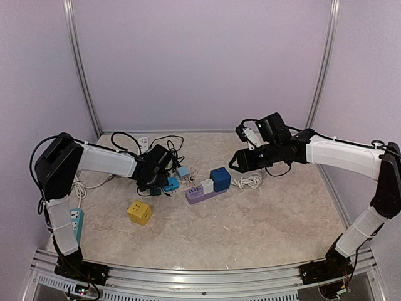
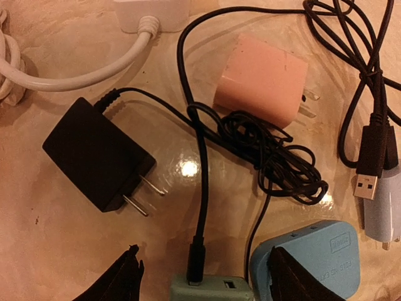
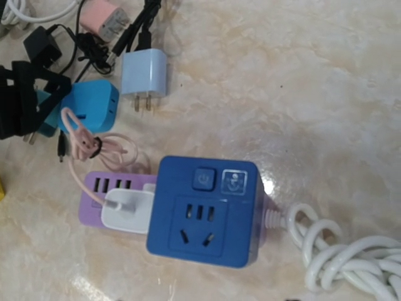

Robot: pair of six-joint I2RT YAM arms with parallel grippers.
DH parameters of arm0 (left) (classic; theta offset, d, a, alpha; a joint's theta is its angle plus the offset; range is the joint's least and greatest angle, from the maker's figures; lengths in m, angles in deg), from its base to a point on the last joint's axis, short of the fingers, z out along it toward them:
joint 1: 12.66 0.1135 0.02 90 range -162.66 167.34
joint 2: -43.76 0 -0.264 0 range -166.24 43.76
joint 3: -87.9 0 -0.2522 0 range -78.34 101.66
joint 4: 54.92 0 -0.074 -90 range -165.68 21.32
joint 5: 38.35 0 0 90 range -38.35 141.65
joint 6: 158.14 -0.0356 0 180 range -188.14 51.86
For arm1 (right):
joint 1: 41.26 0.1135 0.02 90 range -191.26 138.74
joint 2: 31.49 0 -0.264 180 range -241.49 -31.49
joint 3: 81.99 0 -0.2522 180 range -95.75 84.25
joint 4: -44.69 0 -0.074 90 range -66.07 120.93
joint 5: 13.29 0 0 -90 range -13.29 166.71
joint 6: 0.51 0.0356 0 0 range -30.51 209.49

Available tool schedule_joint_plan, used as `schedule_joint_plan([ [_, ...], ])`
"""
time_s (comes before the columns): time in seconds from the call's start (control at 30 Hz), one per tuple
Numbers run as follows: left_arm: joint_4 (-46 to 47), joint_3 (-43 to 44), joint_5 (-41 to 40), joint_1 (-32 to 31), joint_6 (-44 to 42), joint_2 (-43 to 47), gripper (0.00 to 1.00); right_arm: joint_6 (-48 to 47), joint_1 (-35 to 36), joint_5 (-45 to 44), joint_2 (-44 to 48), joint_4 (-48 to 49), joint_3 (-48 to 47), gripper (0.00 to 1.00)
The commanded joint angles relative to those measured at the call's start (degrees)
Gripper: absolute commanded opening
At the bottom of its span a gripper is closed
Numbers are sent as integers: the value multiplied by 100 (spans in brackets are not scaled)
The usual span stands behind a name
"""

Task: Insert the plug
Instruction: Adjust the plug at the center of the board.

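Above the table, the left gripper (image 1: pixel 161 179) hung over the charger pile. The right gripper (image 1: pixel 236 162) hovered beside the blue socket cube (image 1: pixel 220 179), and its jaws stood part open. At the left wrist, open fingers (image 2: pixel 119 279) straddled the pale green plug (image 2: pixel 213 290) without touching it; centring on it, clear of the blue adapter (image 2: pixel 326 248), seemed wise. At the right wrist, the cube's socket faced up, unoccupied.
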Motion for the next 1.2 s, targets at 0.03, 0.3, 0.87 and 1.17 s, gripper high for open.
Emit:
schedule_joint_plan([
  [0.03,104,43,465,-8,-128,-256,61,-9,-1,-65,86,-100,64,54],
  [0.3,-243,-214,274,-139,-34,74,59,-24,-1,-45,26,-91,26,54],
  [0.87,-339,-569,170,-67,-217,266,48,-33,-1,32,-106,-105,-65,54],
  [1.17,-178,-669,357,95,-744,211,50,-29,0,38,-106,-117,-45,54],
])
